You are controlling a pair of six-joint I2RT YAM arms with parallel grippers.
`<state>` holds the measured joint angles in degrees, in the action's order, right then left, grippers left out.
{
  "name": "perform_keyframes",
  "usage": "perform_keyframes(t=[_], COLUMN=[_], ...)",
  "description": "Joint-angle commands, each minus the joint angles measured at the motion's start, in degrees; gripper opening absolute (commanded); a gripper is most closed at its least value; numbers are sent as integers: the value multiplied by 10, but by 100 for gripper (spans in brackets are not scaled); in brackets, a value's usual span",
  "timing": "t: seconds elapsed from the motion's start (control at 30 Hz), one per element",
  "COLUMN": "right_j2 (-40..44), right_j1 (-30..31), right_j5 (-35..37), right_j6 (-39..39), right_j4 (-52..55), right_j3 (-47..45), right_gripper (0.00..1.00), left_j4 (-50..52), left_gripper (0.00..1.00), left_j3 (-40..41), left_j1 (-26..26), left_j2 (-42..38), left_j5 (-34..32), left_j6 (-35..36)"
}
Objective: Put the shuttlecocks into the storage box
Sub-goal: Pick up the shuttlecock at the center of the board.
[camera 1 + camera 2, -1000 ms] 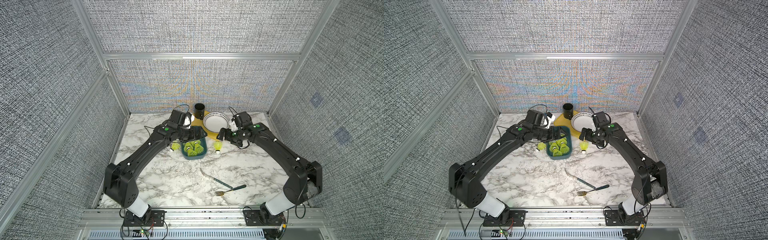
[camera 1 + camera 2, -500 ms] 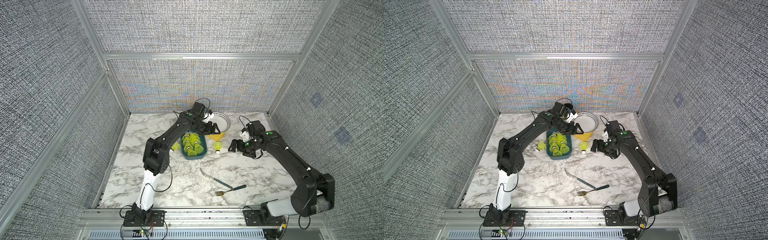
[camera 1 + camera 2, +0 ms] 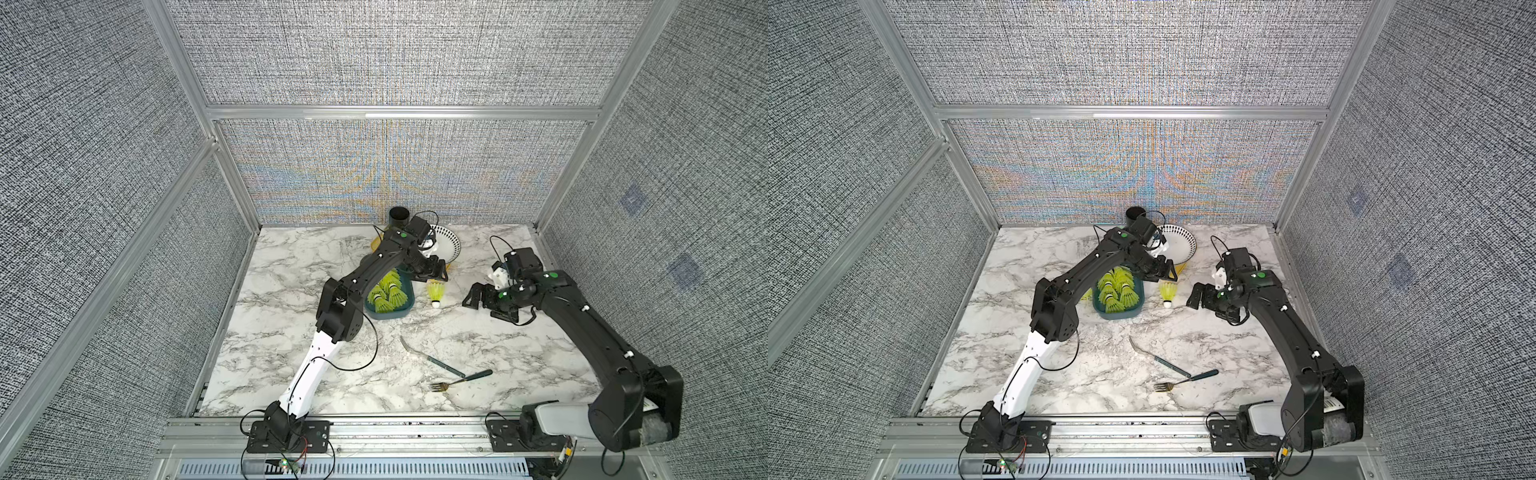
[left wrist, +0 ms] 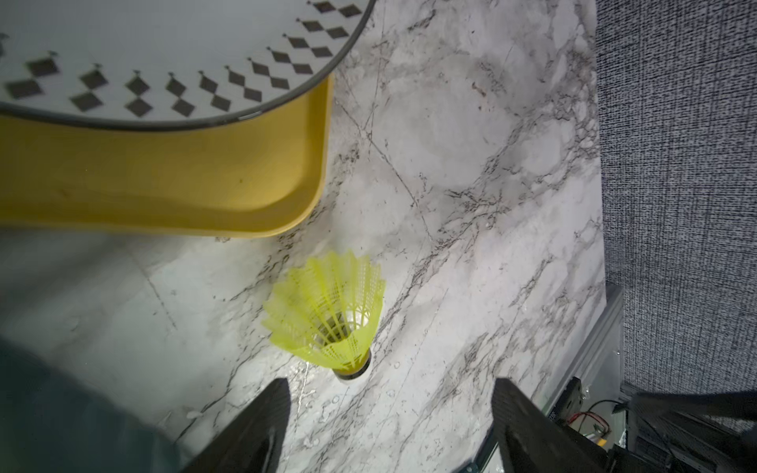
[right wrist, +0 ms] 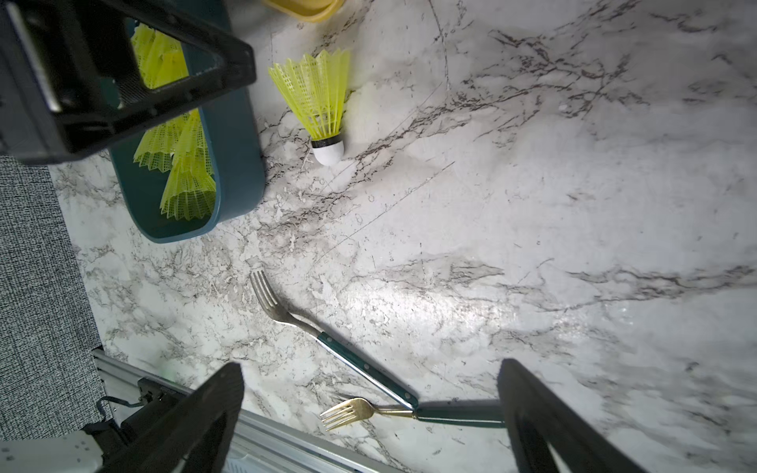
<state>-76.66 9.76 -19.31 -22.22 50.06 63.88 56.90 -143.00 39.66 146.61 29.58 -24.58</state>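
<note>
Left wrist view: lone neon yellow-green plastic shuttlecock (image 4: 327, 311) lies on white marble counter (image 4: 471, 143), just off corner of flat yellow tray (image 4: 164, 184), beside dark teal storage box (image 5: 239, 155) heaped with more shuttlecocks (image 5: 188, 192). Left pincer (image 4: 391, 387) released, empty, just short of it; right pincer (image 5: 370, 366) released, well apart. Likely featherlight, springy skirt, crushable: pinch gently near black band (image 5: 325, 142).

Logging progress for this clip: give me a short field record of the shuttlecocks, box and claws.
storage box: holds several shuttlecocks
loose shuttlecock: on the table beside the box, not touching it
left claw: open, empty, close to the loose shuttlecock
right claw: open, empty, farther off
task: unfinished
</note>
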Motion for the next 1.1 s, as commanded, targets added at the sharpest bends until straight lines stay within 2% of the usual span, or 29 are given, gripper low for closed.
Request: perform_keyframes(t=[0.0,0.2,0.53,0.77,1.07], right_j2=[7,18,30,29,23], right_j1=[-2,-3,-14,-21,-28], right_j5=[-13,-19,-25,-30,-50], right_j6=[-5,-2,5,9,20], right_j4=[-9,-10,-5,-6,-13], right_j3=[-6,-17,-28,-31,-32], right_gripper=[98,98,98,98,99], left_j4=[-6,-39,-56,-55,-44], left_gripper=[81,81,80,78,69], left_j3=[-7,-15,-72,-41,36], left_j1=[2,2,9,11,17], left_j2=[11,18,72,50,1], left_j5=[-23,-29,-2,-6,0], left_j6=[-34,-43,-72,-59,-26])
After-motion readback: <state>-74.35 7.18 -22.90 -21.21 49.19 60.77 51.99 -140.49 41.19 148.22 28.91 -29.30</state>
